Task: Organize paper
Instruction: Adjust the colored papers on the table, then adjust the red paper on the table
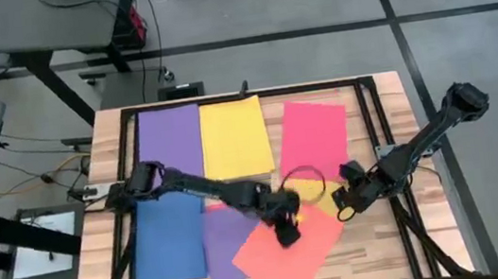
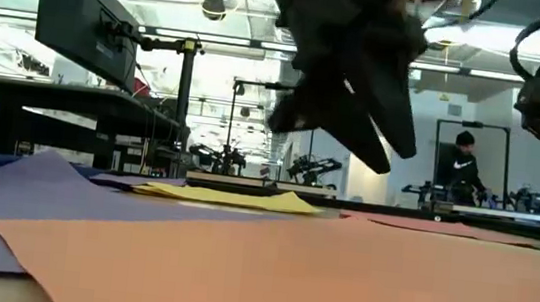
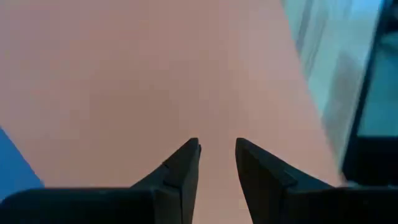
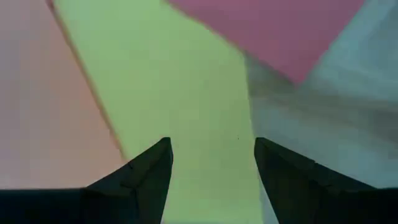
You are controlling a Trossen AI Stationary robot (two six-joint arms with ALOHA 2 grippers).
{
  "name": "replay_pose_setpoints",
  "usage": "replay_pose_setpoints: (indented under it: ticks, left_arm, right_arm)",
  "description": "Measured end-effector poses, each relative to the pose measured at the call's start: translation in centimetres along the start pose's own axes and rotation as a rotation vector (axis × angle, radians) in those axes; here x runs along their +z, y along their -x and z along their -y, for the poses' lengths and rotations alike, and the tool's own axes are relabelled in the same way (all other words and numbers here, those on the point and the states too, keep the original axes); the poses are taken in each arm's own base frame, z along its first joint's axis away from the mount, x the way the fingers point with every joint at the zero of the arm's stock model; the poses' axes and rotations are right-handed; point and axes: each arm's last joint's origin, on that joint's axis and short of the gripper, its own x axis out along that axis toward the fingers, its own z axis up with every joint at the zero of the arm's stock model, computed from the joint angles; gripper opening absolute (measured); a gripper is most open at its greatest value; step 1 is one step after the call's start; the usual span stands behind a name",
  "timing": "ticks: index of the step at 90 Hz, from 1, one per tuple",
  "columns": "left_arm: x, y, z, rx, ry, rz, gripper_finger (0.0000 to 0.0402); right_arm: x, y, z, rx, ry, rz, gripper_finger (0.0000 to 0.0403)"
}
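Hovering over the orange sheet (image 1: pixel 286 249) near the table's (image 1: pixel 387 103) front edge: left gripper (image 1: pixel 286 233), fingers slightly parted, holding nothing. Waiting beside it over a yellow sheet (image 4: pixel 186 106): right gripper (image 1: pixel 343 210), spread wide, empty. Lying around: purple, blue, pink sheets.

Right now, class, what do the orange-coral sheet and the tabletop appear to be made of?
The orange-coral sheet looks like matte coloured paper: thin, flat, no glare, edges lying flush in the low view. The tabletop looks like light wood, probably butcher-block, with visible plank lines and a dull finish.
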Motion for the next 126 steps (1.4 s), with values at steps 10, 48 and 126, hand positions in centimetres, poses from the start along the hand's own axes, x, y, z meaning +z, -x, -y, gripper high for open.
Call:
replay_pose_setpoints:
  ticks: [10,48,126]
  left_arm:
    - [-1.1,-0.9,-0.8,0.071,0.071,-0.017,0.0091]
    - [-0.4,-1.6,-4.8,0.142,0.090,-0.046,0.0091]
    - [3.7,6.8,-2.8,0.086,-0.400,-0.294,0.0091]
  right_arm:
    - [-0.6,-1.9,0.0,0.005,0.007,0.000,0.0218]
    - [-4.3,-1.9,-1.9,0.175,0.082,-0.122,0.0218]
    - [-0.1,1.6,-1.9,0.333,0.197,0.081,0.0218]
